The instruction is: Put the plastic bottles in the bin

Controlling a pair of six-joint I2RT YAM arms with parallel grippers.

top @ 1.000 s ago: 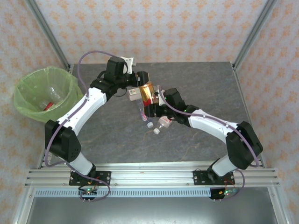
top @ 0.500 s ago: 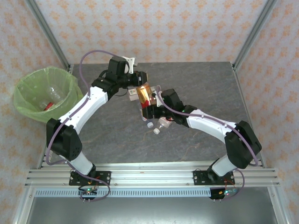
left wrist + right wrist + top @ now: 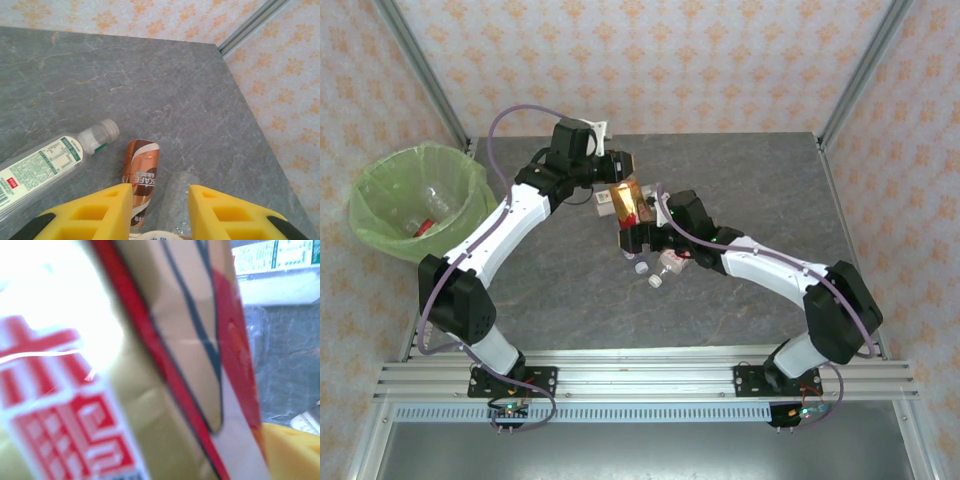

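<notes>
Your left gripper (image 3: 160, 192) is mostly closed over the brown bottle (image 3: 141, 167). Your right gripper (image 3: 636, 236) sits near that bottle, gold pack (image 3: 150, 365) close up front. Can't tell its grip.

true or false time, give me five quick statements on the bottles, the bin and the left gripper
1. The bin sits right of the table. False: it stands off the table's left edge.
2. The left gripper has its fingers apart. True.
3. The white-green labelled bottle lies on its side. True.
4. The brown Nescafe bottle stands upright. False: it lies on the table.
5. The bin is empty. False: a clear bottle lies inside.
</notes>
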